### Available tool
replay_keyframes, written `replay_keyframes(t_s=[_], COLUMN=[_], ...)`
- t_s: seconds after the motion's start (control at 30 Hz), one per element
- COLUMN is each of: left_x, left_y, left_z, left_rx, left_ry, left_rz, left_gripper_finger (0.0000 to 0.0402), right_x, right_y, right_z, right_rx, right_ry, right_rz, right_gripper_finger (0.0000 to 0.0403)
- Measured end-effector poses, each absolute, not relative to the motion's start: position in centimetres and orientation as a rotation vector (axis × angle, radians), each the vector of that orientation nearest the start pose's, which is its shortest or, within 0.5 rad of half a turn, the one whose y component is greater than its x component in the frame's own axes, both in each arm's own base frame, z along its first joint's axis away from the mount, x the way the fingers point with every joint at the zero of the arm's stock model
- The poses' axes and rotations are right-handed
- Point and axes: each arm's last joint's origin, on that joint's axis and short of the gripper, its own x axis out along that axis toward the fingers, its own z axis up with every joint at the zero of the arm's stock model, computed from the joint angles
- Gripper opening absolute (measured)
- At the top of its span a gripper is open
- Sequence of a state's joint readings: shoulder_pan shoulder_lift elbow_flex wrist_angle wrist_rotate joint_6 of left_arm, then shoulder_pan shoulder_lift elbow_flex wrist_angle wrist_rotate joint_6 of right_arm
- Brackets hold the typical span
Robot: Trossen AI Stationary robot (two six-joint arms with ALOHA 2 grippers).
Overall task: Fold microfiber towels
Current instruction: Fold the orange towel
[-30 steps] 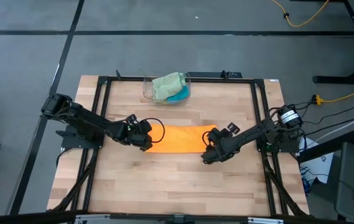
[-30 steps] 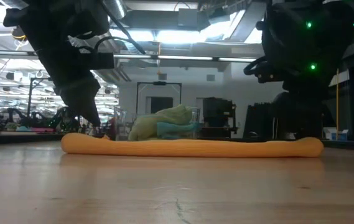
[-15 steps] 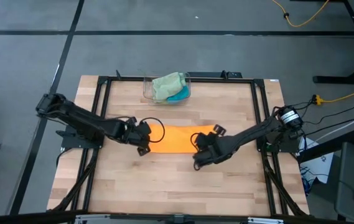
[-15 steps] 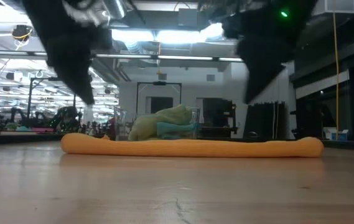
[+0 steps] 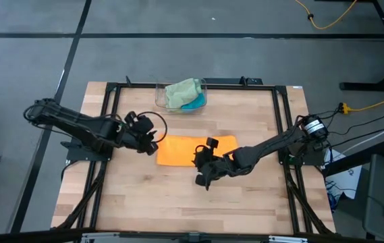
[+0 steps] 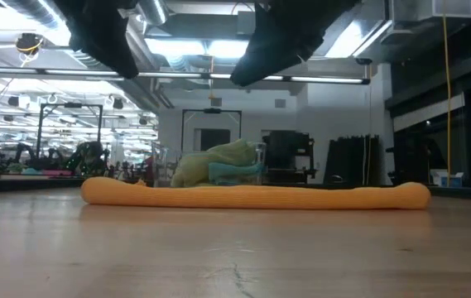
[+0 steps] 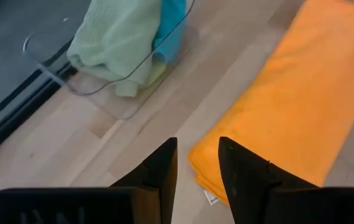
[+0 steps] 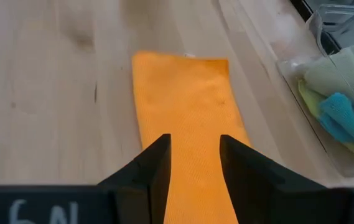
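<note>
An orange microfiber towel (image 5: pixel 178 150) lies on the table as a long folded strip, also seen in the low view (image 6: pixel 256 195). My left gripper (image 5: pixel 152 142) hovers open above the strip's left end (image 7: pixel 239 155), touching nothing. My right gripper (image 5: pixel 200 174) hangs open above the strip's middle, pointing along it toward the table's left (image 8: pixel 183 93). At the far edge, a clear plastic bin (image 5: pixel 159 91) holds a pale sage towel (image 5: pixel 181 91), a teal towel (image 5: pixel 195 103) and a lime green one (image 8: pixel 312 93).
A black metal frame (image 5: pixel 111 101) runs around the tabletop. Bare wood (image 5: pixel 192 202) lies between the orange strip and the near edge. The bin (image 7: pixel 96 93) stands a short way beyond the strip's far side.
Both grippers have risen clear of the orange strip's ends. My left gripper has gone almost straight up. My right gripper has swung toward the table's left along the strip and tipped from pointing down to a slant. The strip has stayed flat where it lay.
</note>
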State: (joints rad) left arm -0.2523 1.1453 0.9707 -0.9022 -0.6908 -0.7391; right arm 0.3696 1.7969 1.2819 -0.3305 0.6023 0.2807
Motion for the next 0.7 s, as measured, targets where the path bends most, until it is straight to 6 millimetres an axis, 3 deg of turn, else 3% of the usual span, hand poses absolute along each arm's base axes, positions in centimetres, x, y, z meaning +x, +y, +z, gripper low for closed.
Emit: replay_keyframes(t_s=[0.27, 0.53, 0.7], left_x=[20.5, 20.5, 20.5], left_y=[-3.4, -3.4, -3.4], left_z=[27.8, 27.7, 27.7], left_rx=[-0.166, -0.166, -0.165], left_ry=[0.762, 0.762, 0.763], left_rz=[0.708, 0.708, 0.708], left_gripper_finger=[0.0109, 0.0108, 0.0108], right_x=[36.2, 36.7, 36.3], right_y=[12.3, 12.1, 11.3], right_z=[22.0, 21.5, 20.3], right_rx=[-0.118, -0.049, 0.013], right_ry=[0.693, 0.572, 0.617], right_rz=[-0.318, -0.312, -0.362], right_gripper_finger=[0.0139, 0.0139, 0.0139])
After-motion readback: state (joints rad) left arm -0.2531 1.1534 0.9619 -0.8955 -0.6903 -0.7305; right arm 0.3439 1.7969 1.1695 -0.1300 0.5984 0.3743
